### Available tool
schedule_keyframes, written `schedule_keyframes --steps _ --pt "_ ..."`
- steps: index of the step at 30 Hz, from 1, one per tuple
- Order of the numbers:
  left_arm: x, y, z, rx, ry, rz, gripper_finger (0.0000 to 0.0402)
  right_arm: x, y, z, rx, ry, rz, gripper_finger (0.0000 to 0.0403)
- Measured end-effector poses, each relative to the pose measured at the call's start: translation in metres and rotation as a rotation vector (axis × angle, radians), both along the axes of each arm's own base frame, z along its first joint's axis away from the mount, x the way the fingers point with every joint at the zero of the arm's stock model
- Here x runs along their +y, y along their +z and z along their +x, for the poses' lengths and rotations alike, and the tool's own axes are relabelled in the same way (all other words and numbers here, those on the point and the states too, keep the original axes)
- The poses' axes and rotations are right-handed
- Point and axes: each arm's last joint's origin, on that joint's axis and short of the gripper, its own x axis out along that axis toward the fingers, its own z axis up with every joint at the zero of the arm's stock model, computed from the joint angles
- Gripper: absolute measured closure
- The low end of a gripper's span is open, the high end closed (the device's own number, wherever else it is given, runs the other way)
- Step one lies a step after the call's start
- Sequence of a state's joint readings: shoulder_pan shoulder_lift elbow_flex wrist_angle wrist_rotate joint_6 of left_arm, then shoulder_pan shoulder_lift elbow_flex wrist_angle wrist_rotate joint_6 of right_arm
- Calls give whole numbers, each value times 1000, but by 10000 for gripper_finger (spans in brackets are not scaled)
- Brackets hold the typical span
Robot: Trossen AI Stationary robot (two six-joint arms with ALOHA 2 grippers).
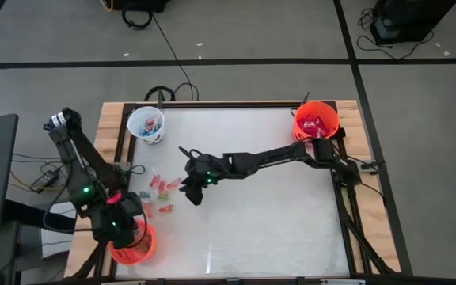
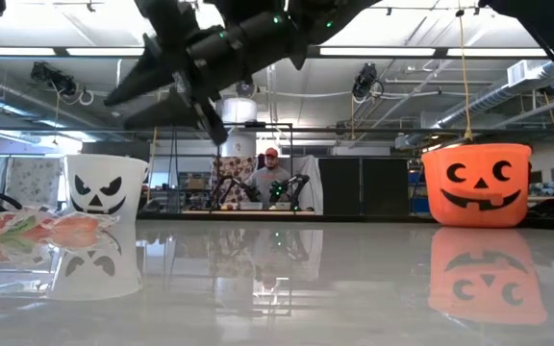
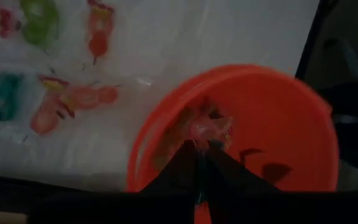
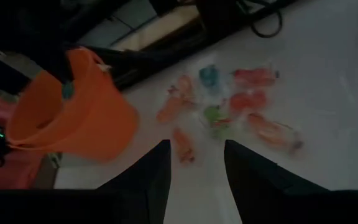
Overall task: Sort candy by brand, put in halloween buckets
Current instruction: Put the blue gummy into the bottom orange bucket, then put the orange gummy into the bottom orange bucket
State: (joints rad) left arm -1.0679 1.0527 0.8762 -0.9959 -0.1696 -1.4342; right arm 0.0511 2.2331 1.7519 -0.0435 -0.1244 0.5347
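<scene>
Candy (image 1: 161, 192) lies loose on the counter (image 1: 275, 222) around 9 o'clock. The orange bucket (image 1: 137, 245) stands at 7 o'clock. Above it, the left end effector (image 3: 201, 155) is pinched narrow on one wrapped piece (image 3: 210, 129), so the step seems a drop; next it must release. The right end effector (image 4: 194, 158), part open and empty, hovers over the pile.

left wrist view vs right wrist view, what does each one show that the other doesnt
Only the left wrist view: the view down into the orange bucket, below the left gripper shut on a clear-wrapped candy. Only the right wrist view: the right gripper open and empty above the table, and that bucket's outer wall. Both show the loose candy pile on the white table.
</scene>
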Motion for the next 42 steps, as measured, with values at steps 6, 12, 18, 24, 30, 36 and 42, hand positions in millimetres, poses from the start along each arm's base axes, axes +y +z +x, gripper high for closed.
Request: schedule_keyframes --steps 6,12,18,24,30,36,42 --pt "-3 -5 -2 92 -63 -57 341 -5 -12 -3 89 6 -36 243" --pt "-3 -3 -6 172 -109 -111 279 -5 -16 -7 146 -4 -61 243" --pt "12 30 -7 93 -62 -46 267 -5 -8 -8 123 -5 -57 243" --pt "58 62 -10 -33 141 109 274 -20 20 -21 134 58 -112 243" --pt "89 40 -6 -62 279 163 280 -55 40 -42 198 152 -239 243" --pt "105 -7 10 35 344 197 280 -93 31 -54 208 247 -171 243" --pt "110 -42 20 62 311 165 280 -111 13 -64 233 298 -87 243"
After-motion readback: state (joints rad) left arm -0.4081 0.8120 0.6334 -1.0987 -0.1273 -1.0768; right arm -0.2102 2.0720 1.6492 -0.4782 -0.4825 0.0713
